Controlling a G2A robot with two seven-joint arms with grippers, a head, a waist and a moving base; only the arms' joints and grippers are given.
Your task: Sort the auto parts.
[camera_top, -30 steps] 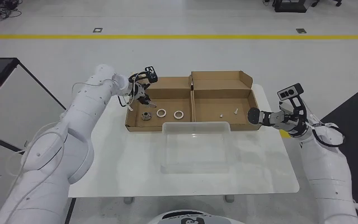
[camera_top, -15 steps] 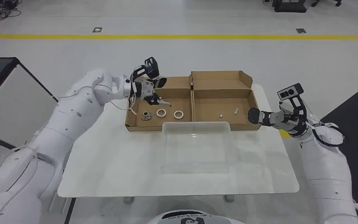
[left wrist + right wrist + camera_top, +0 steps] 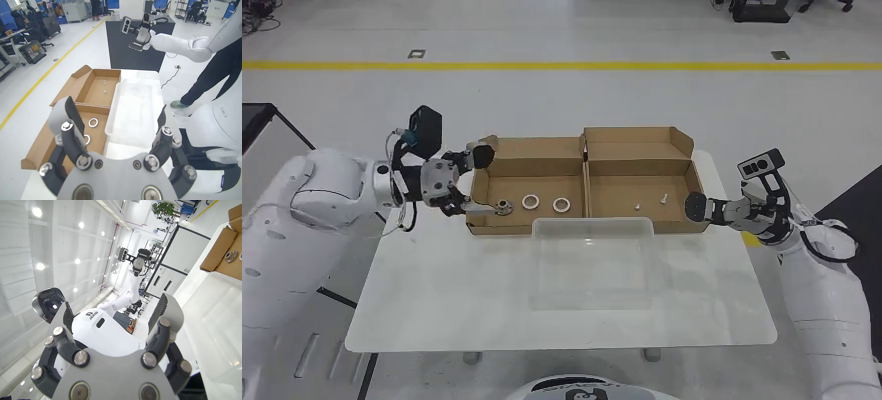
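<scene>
Two open cardboard boxes stand side by side at the back of the table. The left box (image 3: 542,150) holds a metal flange (image 3: 503,208) and two white rings (image 3: 530,201) (image 3: 562,204). The right box (image 3: 637,150) holds two small bolts (image 3: 638,206) (image 3: 664,197). My left gripper (image 3: 470,182) hangs open and empty just outside the left box's left end; the left wrist view shows its fingers (image 3: 71,113) spread wide over the rings (image 3: 94,122). My right gripper (image 3: 694,207) stands open and empty at the right box's right end, its fingertips (image 3: 160,309) apart.
A clear plastic tray (image 3: 592,262) lies in front of the boxes at mid-table, with nothing in it. The white table (image 3: 442,300) has bare room to the left and right of the tray. A black cabinet (image 3: 136,56) stands beyond the table's right end.
My left gripper has drawn back from above the left box to a spot outside its left end, and has risen higher. The right arm has kept still.
</scene>
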